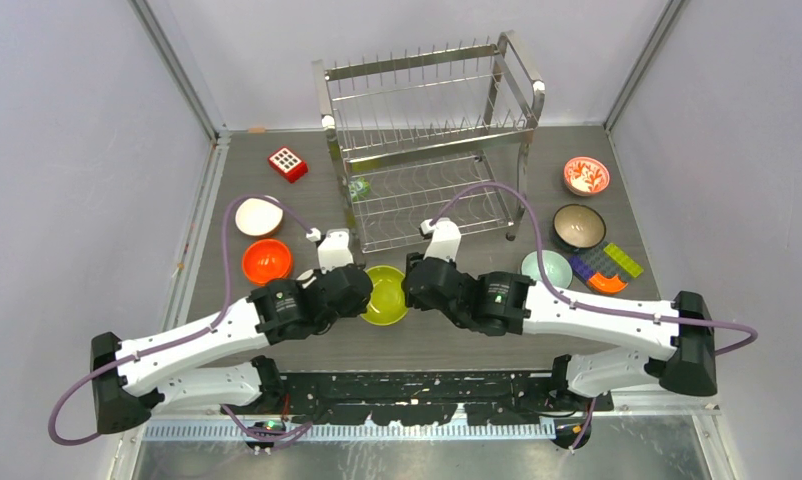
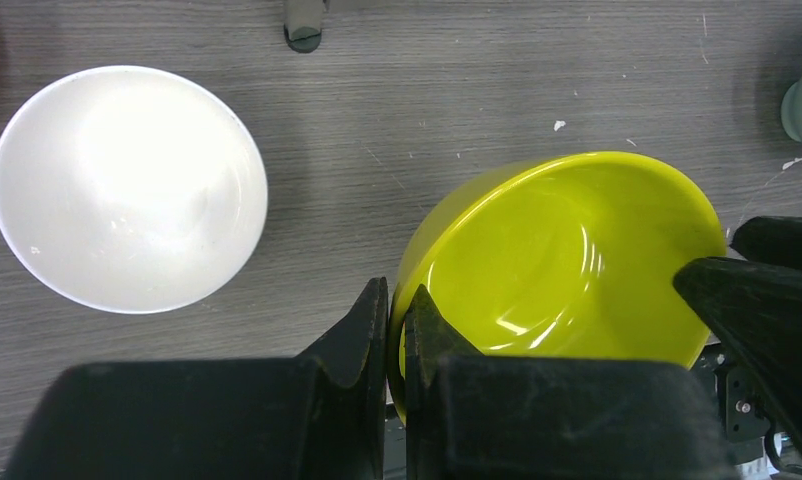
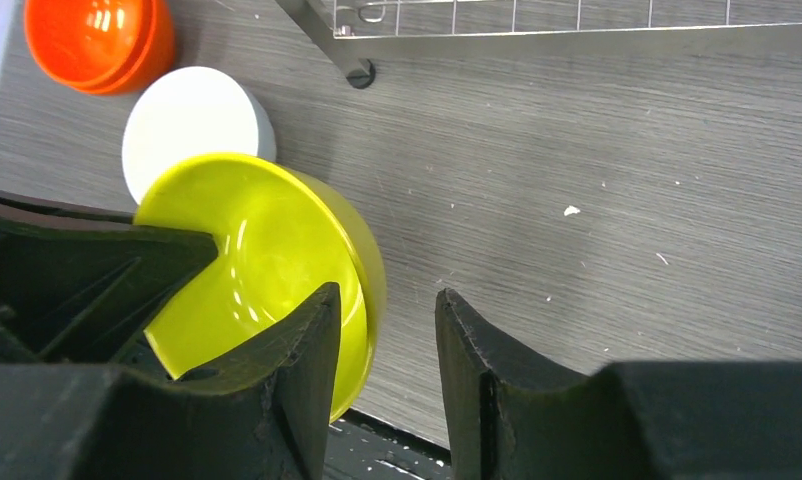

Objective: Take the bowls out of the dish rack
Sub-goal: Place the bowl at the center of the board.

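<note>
Near edge, centre: L gripper point(image 2: 397, 300) pressed tight on the near-left rim of the lime bowl point(image 2: 567, 250), one finger inside and one outside. The bowl sits tilted in that pinch. Can't tell if its base touches the table point(image 1: 447, 345).

R gripper point(image 3: 387, 295) is at the opposite rim, jaws part-spread and straddling it. Inner finger is against the bowl wall, and a gap shows between rim and outer finger, so no grip yet. Prob. a handover L to R. A thin rim gives each arm only an edge to hold, hence opposite sides so the fingers don't clash.

Mid table, L side: orange bowl point(image 1: 267, 261) and white bowl point(image 1: 258, 216), close together, upright. R side: pale teal bowl point(image 1: 545, 268) just beside the toy bricks point(image 1: 607, 268), then a dark bowl point(image 1: 579, 226), then a red-and-white bowl point(image 1: 586, 175). Looks sorted to whichever arm reaches — judgement only.

Far: dish rack point(image 1: 427, 140) stands upright with no bowl visible on either tier. Red dotted block point(image 1: 288, 163) to its left.

Surface is grey wood-grain with small white specks, matte. Likely enough friction for a set-down w/o sliding. Pale plain walls point(image 1: 77, 150) on three sides, light even.
</note>
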